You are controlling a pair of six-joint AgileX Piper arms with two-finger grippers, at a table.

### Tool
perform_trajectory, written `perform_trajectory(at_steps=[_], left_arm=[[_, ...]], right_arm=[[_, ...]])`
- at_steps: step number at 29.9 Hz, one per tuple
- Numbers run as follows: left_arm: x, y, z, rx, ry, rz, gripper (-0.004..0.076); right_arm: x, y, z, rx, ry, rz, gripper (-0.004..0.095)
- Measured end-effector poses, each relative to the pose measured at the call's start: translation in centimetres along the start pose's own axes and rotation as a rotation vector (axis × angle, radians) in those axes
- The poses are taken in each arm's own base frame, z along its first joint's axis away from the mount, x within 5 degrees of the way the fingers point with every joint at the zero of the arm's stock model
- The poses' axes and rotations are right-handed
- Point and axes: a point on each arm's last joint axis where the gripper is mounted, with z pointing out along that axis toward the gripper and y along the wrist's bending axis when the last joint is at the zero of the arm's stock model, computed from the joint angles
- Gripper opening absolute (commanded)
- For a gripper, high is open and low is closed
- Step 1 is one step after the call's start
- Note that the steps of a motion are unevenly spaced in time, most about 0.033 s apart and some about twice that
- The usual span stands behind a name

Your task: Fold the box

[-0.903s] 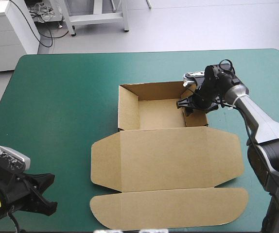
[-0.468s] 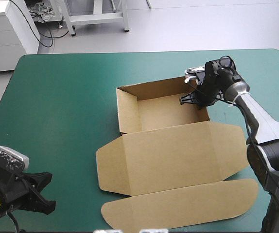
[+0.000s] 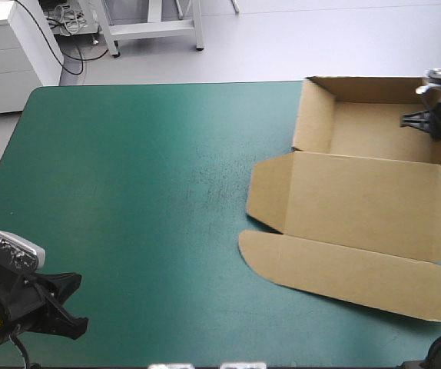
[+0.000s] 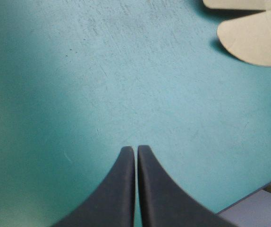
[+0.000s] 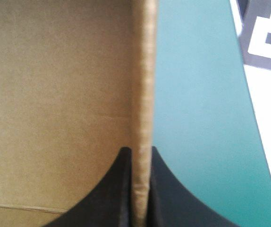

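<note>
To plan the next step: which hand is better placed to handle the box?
Right. The right hand is shut on the box's wall. The left hand is shut, empty, and far from the box.

Beyond the far edge of my table [image 3: 128, 192], with its teal-green cover, the pale grey floor [image 3: 320, 38] lies evenly lit. Off the far left corner stands a white cabinet [image 3: 9, 50]. Beside it are the white metal legs of a frame [image 3: 153, 27] and a tangle of cables [image 3: 67, 21]. A black-and-white marker [image 5: 266, 33] lies just past the table's edge.
</note>
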Motion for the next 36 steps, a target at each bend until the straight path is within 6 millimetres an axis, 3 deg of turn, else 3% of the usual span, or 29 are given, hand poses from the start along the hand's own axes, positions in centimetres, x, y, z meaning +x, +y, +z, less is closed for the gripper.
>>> perform_trajectory(at_steps=[3,7,12,15,18,22,24,27,32,36], left_arm=[[0.0,0.0,0.0,-0.004,0.0,0.001,-0.0008],[0.0,0.0,0.0,-0.005,0.0,0.002,-0.0008],[0.0,0.0,0.0,-0.005,0.0,0.002,-0.0008],[0.0,0.0,0.0,-0.005,0.0,0.002,-0.0008],[0.0,0.0,0.0,-0.004,0.0,0.001,-0.0008],[0.0,-0.1,0.0,0.006,-0.001,-0.002,-0.0008],[0.0,-0.1,0.0,0.013,-0.001,-0.004,-0.0008],[0.0,-0.1,0.0,0.014,-0.001,-0.004,-0.0008],[0.0,-0.3,0.0,0.029,-0.002,-0.01,-0.0008],[0.0,-0.4,0.0,0.04,-0.002,-0.014,-0.0008]], right_arm=[[0.7,-4.6,1.3,0.027,0.018,0.118,-0.0021],[1.5,-9.1,2.9,0.067,0.019,0.222,-0.0021],[2.4,-12.0,4.6,0.098,0.027,0.281,-0.0016],[2.6,-12.4,5.5,0.098,0.034,0.268,0.002],[2.6,-12.4,6.2,0.089,0.04,0.252,0.014],[2.6,-12.3,6.4,0.079,0.042,0.252,0.0474],[2.6,-12.3,6.4,0.078,0.043,0.254,0.071],[2.7,-12.2,6.4,0.071,0.055,0.274,0.0929],[2.5,-12.2,5.1,0.056,0.109,0.298,0.0913],[1.5,-11.8,1.9,0.017,0.054,0.304,0.0898]])
